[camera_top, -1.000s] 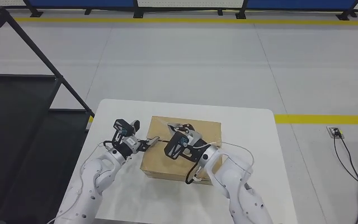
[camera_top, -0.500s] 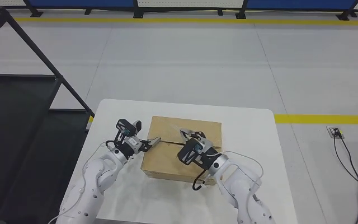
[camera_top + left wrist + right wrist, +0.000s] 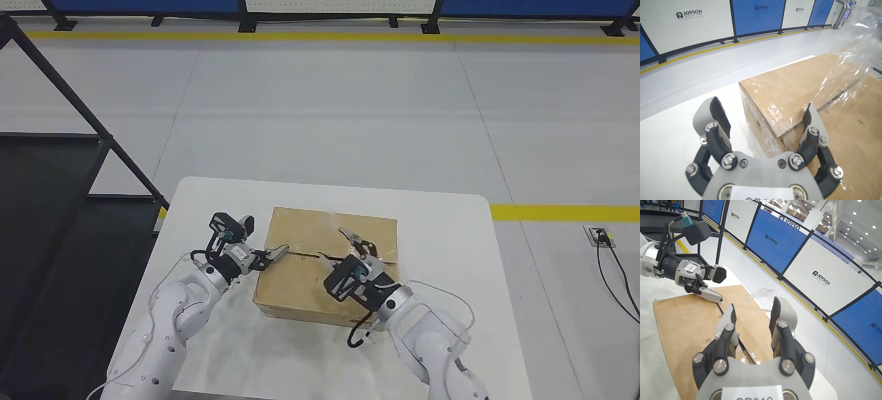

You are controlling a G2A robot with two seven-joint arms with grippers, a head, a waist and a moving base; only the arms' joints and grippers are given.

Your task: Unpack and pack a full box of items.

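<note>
With the box [image 3: 330, 240] on the worktop [image 3: 440, 215], its clear tape [image 3: 848, 56] lifted loose, my left gripper [image 3: 762, 104] spread wide astride 1 corner and my right gripper [image 3: 753, 303] with fingers parted over the seam, I fear the tape re-sticks or drags the unclamped box.

The box [image 3: 791, 91] is plain brown cardboard, matt and faintly fibrous. The clear plastic tape [image 3: 846, 72] over it is glossy and crinkled, catching bright glints. The desk [image 3: 674, 136] is smooth and white with a low sheen. The left claw [image 3: 762, 103] and right claw [image 3: 753, 303] have brushed grey metal plates, shiny steel screws [image 3: 729, 160], matt black ribbed pads [image 3: 721, 113] that look like rubber, and matt black links. Each carries a white paper label [image 3: 761, 192].
</note>
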